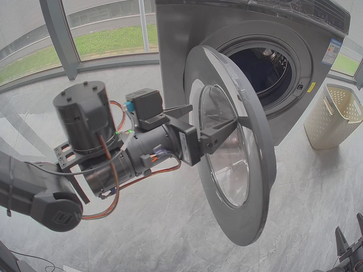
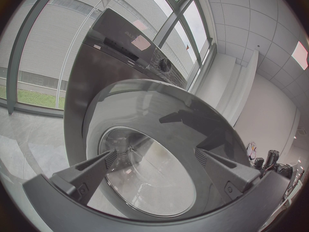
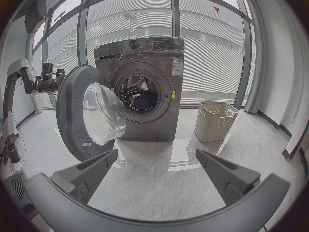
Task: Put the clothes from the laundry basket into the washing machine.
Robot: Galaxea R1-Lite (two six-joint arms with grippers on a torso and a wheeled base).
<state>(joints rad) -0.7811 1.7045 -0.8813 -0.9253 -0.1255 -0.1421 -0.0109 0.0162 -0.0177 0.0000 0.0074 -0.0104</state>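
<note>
Washing machine (image 1: pixel 177 31): finished in silver-grey. Laundry basket (image 1: pixel 332 127): coloured cream, dotted with perforations. Floor (image 1: pixel 151 227): veined in grey.

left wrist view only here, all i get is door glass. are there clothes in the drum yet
Observer: Yes. In the right wrist view the washing machine has its door swung wide open, and dark blue clothing lies inside the drum.
Operator: ok, what's left to load
Observer: Nothing that I can see. The laundry basket stands on the floor at the robot's right of the machine, and the part of its inside that shows holds no clothes.
</note>
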